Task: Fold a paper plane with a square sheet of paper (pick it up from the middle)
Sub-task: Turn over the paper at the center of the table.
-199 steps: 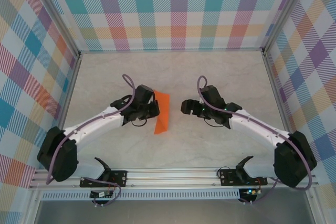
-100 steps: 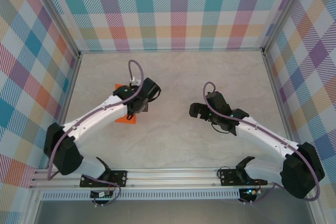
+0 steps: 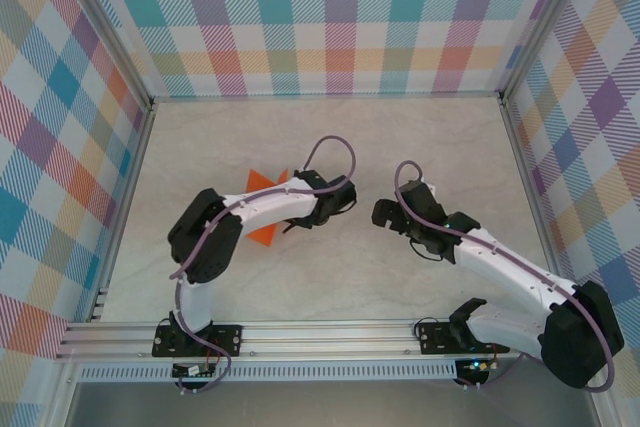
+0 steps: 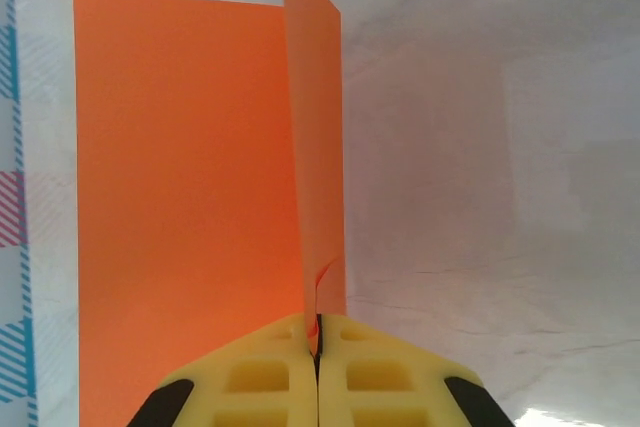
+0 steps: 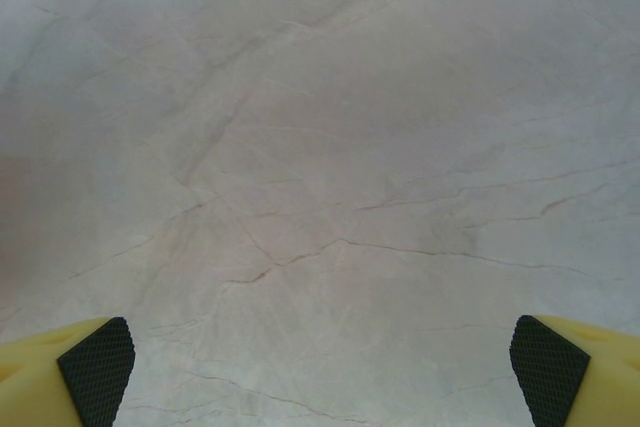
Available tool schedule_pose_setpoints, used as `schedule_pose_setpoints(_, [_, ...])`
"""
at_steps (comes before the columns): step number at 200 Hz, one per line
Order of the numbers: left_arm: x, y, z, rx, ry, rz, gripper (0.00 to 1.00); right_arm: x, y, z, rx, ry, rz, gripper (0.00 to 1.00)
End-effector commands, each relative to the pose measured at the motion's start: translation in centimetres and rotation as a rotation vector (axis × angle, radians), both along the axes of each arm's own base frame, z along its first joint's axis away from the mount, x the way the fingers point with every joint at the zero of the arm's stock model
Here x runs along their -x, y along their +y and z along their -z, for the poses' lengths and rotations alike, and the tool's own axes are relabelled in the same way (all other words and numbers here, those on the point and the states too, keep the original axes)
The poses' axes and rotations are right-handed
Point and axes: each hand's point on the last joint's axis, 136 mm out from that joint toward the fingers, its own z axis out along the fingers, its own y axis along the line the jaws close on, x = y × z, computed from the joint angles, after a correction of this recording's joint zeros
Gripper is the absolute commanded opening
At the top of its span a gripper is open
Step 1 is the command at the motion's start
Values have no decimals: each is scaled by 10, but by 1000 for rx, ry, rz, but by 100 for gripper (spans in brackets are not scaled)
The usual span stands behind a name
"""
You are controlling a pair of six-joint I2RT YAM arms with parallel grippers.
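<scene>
The square sheet of paper (image 4: 180,197) is bright orange and bent along a fold. In the left wrist view one half spreads out to the left while the other flap stands edge-on. My left gripper (image 4: 316,342) is shut on its near edge at the fold, yellow pads pressed together. From above, the paper (image 3: 265,234) shows left of centre, partly hidden under the left forearm, with the left gripper (image 3: 297,219) turned back towards it. My right gripper (image 3: 383,212) hovers right of centre, apart from the paper. It stands open (image 5: 320,377) over bare marble with nothing between its fingers.
The marble tabletop (image 3: 330,137) is boxed in by plaid walls on the left, back and right. An aluminium rail (image 3: 330,332) carrying both arm bases runs along the near edge. The left arm's purple cable (image 3: 335,147) loops above its wrist.
The left arm has folded its elbow in and turned its wrist, carrying the paper from the centre out left, then partly back. The right gripper has drawn back slightly to the right and opened wider.
</scene>
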Motion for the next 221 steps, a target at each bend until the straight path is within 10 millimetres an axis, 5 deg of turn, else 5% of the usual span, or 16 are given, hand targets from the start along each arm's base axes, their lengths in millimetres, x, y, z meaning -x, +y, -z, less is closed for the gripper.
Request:
schedule_pose_setpoints(1, [8, -32, 15, 60, 24, 0, 8, 4, -14, 5, 14, 17, 67, 100])
schedule_pose_setpoints(33, [12, -65, 38, 149, 82, 8, 12, 8, -22, 8, 19, 35, 108, 100])
schedule_pose_setpoints(77, [12, -95, 36, 295, 126, 29, 26, 13, -27, 10, -16, 34, 129, 100])
schedule_pose_setpoints(135, [18, -142, -34, 684, 126, 132, 47, 19, -4, -4, -99, 10, -26, 100])
schedule_pose_setpoints(182, [7, -119, -78, 889, 42, 140, 65, 26, 43, -18, -268, 22, -246, 100])
schedule_pose_setpoints(221, [1, -66, -55, 965, 35, 3, 73, 23, 80, -10, -389, 150, -309, 100])
